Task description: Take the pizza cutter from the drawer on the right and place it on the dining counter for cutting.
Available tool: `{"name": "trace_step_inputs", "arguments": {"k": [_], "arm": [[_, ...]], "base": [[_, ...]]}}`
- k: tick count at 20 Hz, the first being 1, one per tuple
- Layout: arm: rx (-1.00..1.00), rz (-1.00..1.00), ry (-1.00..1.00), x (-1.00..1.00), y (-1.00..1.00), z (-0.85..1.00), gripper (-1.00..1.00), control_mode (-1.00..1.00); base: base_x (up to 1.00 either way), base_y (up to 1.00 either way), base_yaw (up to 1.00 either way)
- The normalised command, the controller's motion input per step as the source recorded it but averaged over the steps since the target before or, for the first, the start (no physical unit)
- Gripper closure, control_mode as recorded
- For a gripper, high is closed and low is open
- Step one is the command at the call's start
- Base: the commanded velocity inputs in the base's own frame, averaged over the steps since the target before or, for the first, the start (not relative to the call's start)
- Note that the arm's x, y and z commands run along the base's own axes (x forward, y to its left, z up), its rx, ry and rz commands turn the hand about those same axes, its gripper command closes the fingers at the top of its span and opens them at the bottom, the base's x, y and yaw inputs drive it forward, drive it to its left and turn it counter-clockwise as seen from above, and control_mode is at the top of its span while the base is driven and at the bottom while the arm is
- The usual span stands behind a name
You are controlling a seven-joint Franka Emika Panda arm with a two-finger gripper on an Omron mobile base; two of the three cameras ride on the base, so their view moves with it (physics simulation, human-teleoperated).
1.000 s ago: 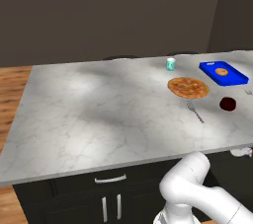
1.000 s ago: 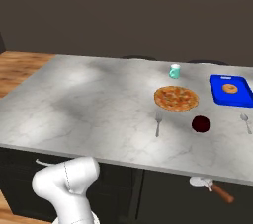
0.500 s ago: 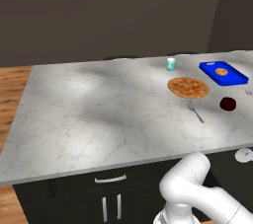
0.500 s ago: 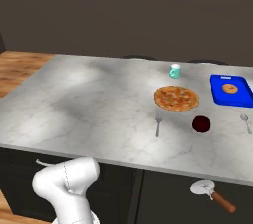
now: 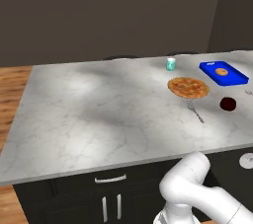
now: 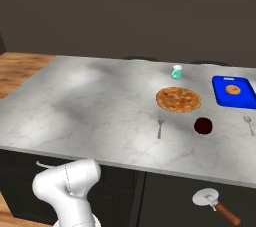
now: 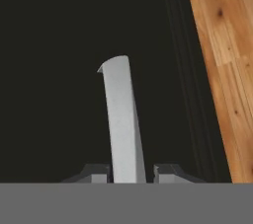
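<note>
Pizza cutter (image 6: pixel 216 204) lower than before, fingers (image 7: pixel 96 172) open

Soft even render light, dim backdrop, faint counter (image 5: pixel 99 114) shadows, slight blur

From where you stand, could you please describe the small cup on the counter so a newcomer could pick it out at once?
Start at the dining counter, the big marble-veined slab, and find the round pizza toward its right. Just beyond the pizza, nearer the far edge, stands the cup. It is the one pale teal upright thing there, unlike the flat blue tray and the dark red round thing.
</note>
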Motion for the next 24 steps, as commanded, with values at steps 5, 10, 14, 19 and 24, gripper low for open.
{"name": "trace_step_inputs", "arguments": {"k": [5, 10, 14, 19, 24], "arm": [[0.0, 0.0, 0.0, -0.52, -0.06, -0.14, 1.0, -1.0], [0.0, 0.0, 0.0, -0.35, -0.03, -0.05, 1.0, -1.0], [0.0, 0.0, 0.0, -0.05, 0.0, 0.0, -1.0, -1.0], [0.0, 0.0, -0.01, -0.47, -0.1, 0.0, -1.0, -1.0], [0.0, 0.0, -0.02, -0.84, -0.07, 0.2, -1.0, -1.0]], "base": [[0.0, 0.0, 0.0], [0.0, 0.0, 0.0], [0.0, 0.0, 0.0], [0.0, 0.0, 0.0], [0.0, 0.0, 0.0]]}}
